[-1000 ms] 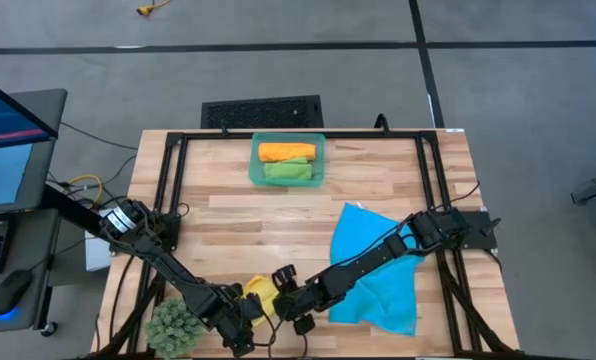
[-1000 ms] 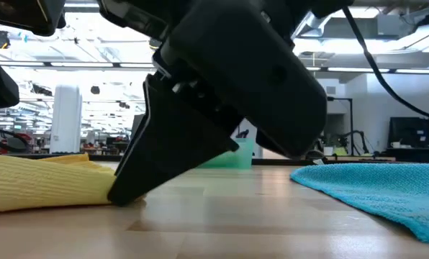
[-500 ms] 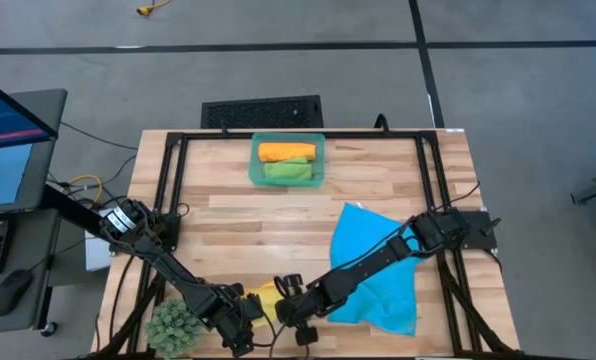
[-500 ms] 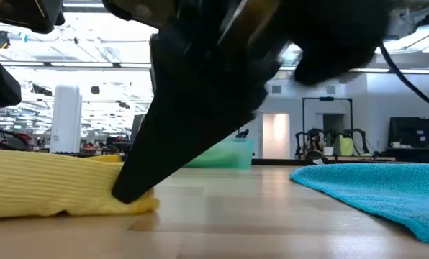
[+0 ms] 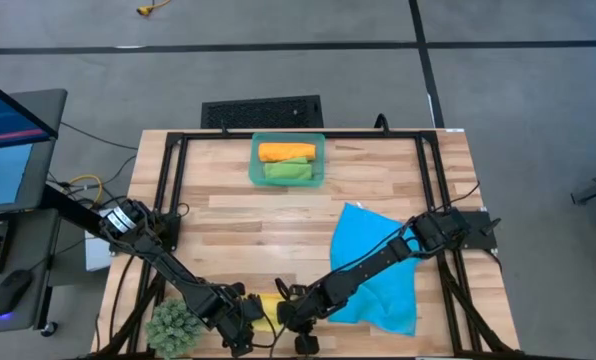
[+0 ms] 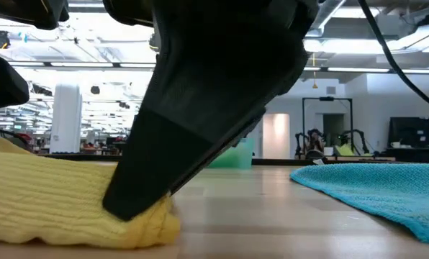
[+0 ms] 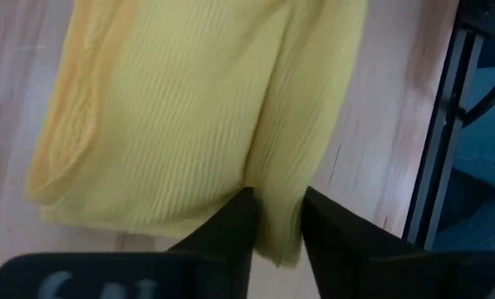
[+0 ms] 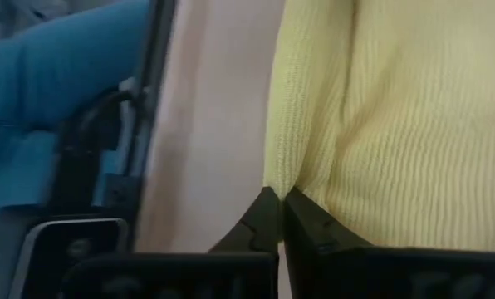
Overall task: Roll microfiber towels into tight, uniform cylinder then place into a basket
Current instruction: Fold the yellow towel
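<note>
The yellow towel (image 5: 269,303) lies folded in layers near the table's front edge, between my two grippers. My left gripper (image 7: 278,208) is at its left end, fingers a little apart with a fold of the cloth between them. My right gripper (image 8: 281,199) is shut on its right end (image 6: 146,216). The blue towel (image 5: 378,275) lies spread flat under my right arm. The teal basket (image 5: 254,160) at the far middle holds an orange roll (image 5: 285,151) and a green roll (image 5: 288,171). My left gripper comes slanting down from the near left, and a fold at the towel's edge (image 7: 281,178) stands between its parted fingers; whether they touch the cloth I cannot tell. My right gripper pinches the edge of the towel's right end (image 8: 301,178) between its two fingers. The fingers slant down from the right. The towel rests on the table.
A spiky green plant ball (image 5: 173,325) sits at the near left corner, close to my left arm. A black frame (image 5: 168,200) runs along the table's sides. Bare wood (image 5: 268,225) lies between the basket and the yellow towel.
My right gripper has turned at the wrist and moved a little toward the near edge, onto the yellow towel's right end. The towel has gathered into a thicker bundle and shifted toward the near edge.
</note>
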Robot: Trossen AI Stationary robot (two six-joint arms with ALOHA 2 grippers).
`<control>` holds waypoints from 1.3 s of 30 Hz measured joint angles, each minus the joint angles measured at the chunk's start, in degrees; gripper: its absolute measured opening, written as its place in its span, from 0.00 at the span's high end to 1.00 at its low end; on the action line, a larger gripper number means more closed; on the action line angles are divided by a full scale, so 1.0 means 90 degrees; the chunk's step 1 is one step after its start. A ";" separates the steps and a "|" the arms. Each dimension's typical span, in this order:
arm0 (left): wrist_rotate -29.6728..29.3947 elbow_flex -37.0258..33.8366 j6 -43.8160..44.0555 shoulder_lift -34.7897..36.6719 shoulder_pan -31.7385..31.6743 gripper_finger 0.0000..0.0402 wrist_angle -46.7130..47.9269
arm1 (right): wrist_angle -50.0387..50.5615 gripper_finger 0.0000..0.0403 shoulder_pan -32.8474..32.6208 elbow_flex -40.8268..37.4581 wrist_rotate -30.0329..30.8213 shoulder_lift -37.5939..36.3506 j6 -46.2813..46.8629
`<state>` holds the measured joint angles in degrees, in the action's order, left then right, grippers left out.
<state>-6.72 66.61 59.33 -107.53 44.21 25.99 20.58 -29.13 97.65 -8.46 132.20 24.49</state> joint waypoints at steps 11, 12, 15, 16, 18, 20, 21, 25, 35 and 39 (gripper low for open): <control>0.0276 0.0000 -0.0301 0.0000 -0.0025 0.64 0.0162 | -0.0037 0.96 0.0170 -0.0083 -0.0594 -0.0007 0.0659; 0.0239 0.0000 -0.0305 0.0008 0.0001 0.64 0.0245 | -0.0049 0.97 0.0174 -0.0083 -0.0593 -0.0005 0.0672; 0.0120 0.0000 -0.0287 0.0096 0.0091 0.64 0.0592 | -0.0051 0.99 0.0214 -0.0083 -0.0680 -0.0005 0.0684; 0.0044 0.0000 -0.0259 0.0144 0.0138 0.64 0.0704 | -0.0053 0.99 0.0217 -0.0083 -0.0719 -0.0005 0.0721; -0.0152 0.0000 -0.0165 0.0264 0.0261 0.64 0.0924 | -0.0045 0.98 0.0253 -0.0083 -0.0763 -0.0005 0.0782; -0.0383 0.0000 -0.0114 0.0388 0.0403 0.64 0.0951 | -0.0024 0.96 0.0255 -0.0083 -0.0806 -0.0005 0.0799; -0.0523 0.0000 -0.0116 0.0462 0.0480 0.64 0.0937 | -0.0026 0.96 0.0273 -0.0083 -0.0837 -0.0006 0.0828; -0.1297 0.0000 -0.0369 0.0625 0.0875 0.64 0.0514 | -0.0026 0.98 0.0295 -0.0083 -0.0909 -0.0005 0.0850; -0.2682 0.0000 -0.2399 0.0170 0.1589 0.64 -0.1145 | -0.0029 0.97 0.0372 -0.0083 -0.0914 -0.0007 0.0952; -0.2475 -0.0008 -0.2534 -0.0191 0.1346 0.64 -0.1043 | -0.0031 0.98 0.0372 -0.0083 -0.0912 -0.0007 0.0952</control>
<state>-29.00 66.53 36.52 -109.24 56.32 16.60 20.30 -25.78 96.90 -16.68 132.14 33.06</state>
